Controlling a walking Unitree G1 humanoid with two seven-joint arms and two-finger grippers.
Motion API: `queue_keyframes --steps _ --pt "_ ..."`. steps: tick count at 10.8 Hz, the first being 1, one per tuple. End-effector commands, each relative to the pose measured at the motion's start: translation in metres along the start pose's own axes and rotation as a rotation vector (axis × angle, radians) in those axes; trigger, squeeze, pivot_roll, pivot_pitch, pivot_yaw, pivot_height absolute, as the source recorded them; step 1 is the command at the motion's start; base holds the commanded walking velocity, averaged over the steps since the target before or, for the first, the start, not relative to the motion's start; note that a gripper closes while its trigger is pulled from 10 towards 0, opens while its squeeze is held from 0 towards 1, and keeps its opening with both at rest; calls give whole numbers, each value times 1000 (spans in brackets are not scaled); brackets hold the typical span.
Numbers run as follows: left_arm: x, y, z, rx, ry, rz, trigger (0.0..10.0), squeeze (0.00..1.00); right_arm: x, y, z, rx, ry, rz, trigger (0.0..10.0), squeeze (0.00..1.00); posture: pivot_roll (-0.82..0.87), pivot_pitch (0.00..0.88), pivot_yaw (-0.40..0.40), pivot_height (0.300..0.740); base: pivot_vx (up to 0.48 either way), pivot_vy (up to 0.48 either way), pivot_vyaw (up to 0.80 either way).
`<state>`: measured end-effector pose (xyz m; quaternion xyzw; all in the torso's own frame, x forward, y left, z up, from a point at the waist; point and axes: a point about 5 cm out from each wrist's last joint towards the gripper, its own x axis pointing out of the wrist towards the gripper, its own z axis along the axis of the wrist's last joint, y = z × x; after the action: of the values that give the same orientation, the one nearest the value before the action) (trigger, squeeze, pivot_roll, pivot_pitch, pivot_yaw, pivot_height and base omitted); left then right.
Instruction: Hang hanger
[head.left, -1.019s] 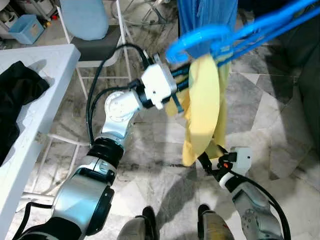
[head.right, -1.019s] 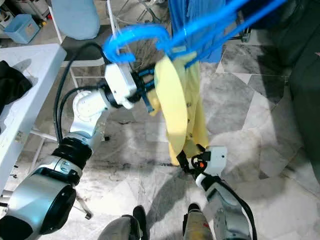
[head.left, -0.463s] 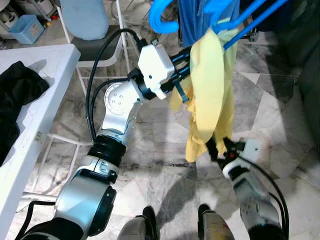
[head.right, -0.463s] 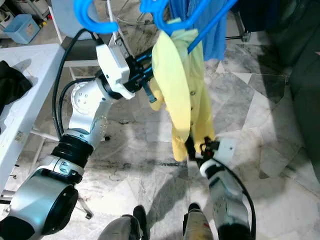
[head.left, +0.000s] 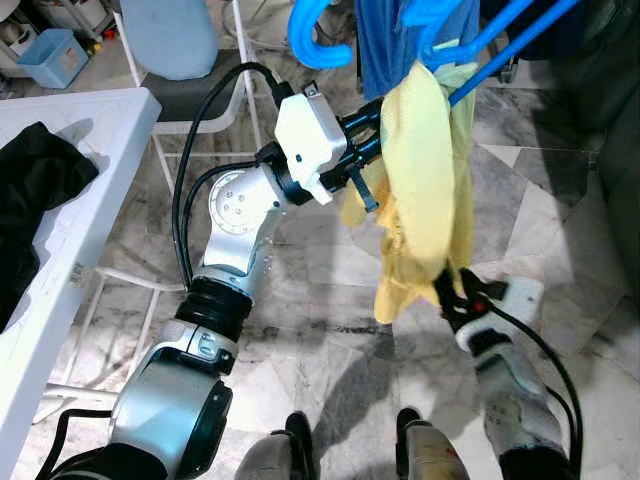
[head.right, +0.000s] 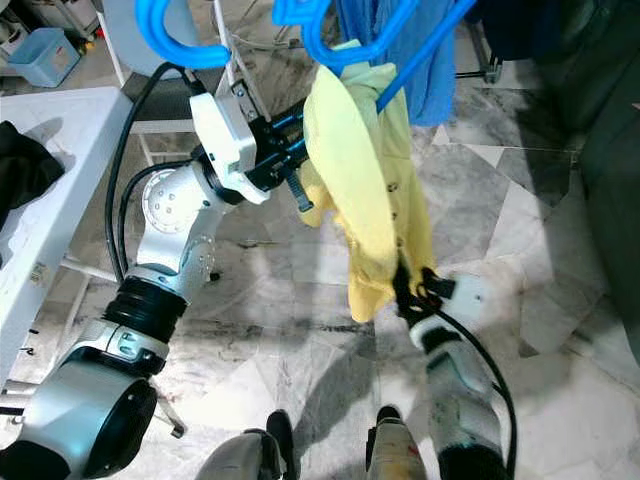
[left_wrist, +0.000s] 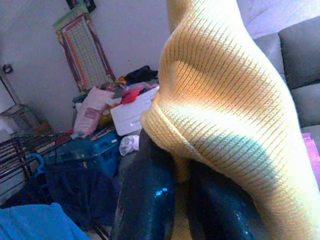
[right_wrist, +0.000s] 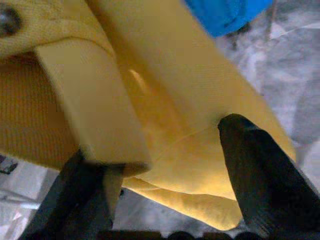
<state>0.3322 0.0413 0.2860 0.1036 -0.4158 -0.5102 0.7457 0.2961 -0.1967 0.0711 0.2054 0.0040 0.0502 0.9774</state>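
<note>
A yellow knit garment (head.left: 420, 180) hangs from a blue hanger whose hook (head.left: 315, 30) curls at the top of the picture and whose arms (head.left: 500, 45) slant up to the right. My left gripper (head.left: 376, 150) is raised beside the garment's upper part; its black fingers (left_wrist: 147, 200) are shut on the yellow cloth. My right gripper (head.left: 452, 290) is at the garment's lower hem. It stands open, with its fingers (right_wrist: 257, 180) either side of the folded hem (right_wrist: 150, 125).
A white table (head.left: 95, 190) with black cloth (head.left: 35, 180) stands at the left. Behind it is a chair with a pale blue cushion (head.left: 170, 35). Blue clothing (head.left: 385, 45) hangs behind the hanger. A dark sofa (head.left: 620, 150) borders the right; marble floor lies below.
The left gripper has lifted the hanger, and its hook has moved up and left. The right gripper has shifted right up to the garment's hem.
</note>
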Motion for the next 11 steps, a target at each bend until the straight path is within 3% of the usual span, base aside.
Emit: queue_keyframes --steps 1,11 --pt "-3 3 5 19 -18 10 0 0 -8 -5 -8 13 19 -33 0 0 -186 314 194 740 0 0 0" --pt "-10 -3 -6 38 42 -18 0 0 -8 -8 3 -20 -48 -56 0 0 -188 309 200 740 0 0 0"
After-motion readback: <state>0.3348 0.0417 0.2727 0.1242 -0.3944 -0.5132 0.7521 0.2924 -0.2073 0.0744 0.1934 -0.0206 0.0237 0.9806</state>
